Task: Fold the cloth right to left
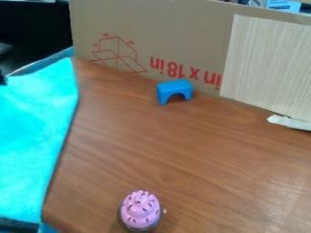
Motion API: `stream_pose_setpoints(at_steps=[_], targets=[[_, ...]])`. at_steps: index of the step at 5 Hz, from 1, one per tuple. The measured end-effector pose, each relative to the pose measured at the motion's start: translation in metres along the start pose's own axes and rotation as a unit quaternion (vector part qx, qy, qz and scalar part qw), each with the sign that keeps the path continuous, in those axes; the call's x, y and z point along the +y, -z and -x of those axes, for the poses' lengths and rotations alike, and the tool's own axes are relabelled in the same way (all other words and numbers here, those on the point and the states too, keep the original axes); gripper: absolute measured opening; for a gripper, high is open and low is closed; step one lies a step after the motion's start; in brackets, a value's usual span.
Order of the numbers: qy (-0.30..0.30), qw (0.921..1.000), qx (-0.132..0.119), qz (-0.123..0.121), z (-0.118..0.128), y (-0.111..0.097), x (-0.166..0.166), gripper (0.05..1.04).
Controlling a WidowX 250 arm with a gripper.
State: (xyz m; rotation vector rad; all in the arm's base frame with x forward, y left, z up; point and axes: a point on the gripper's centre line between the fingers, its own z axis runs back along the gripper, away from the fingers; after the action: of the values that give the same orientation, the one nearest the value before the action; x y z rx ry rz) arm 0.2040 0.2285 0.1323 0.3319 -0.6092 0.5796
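gripper (2,79) is far left by turquoise cloth (30,141).

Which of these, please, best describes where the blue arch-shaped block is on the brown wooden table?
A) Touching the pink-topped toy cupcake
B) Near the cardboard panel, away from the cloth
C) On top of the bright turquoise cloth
B: the blue arch-shaped block stands on bare brown wooden table near the cardboard panel, with wood showing between it and the bright turquoise cloth.
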Motion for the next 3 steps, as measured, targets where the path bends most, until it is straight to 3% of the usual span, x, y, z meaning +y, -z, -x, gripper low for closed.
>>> stream_pose_setpoints(at_steps=[2, 3], targets=[[-0.003, 0.9998, 0.015, -0.013, -0.017, -0.008, 0.018, 0.074], [-0.015, 0.9983, 0.049, -0.028, -0.015, -0.005, 0.025, 0.233]])
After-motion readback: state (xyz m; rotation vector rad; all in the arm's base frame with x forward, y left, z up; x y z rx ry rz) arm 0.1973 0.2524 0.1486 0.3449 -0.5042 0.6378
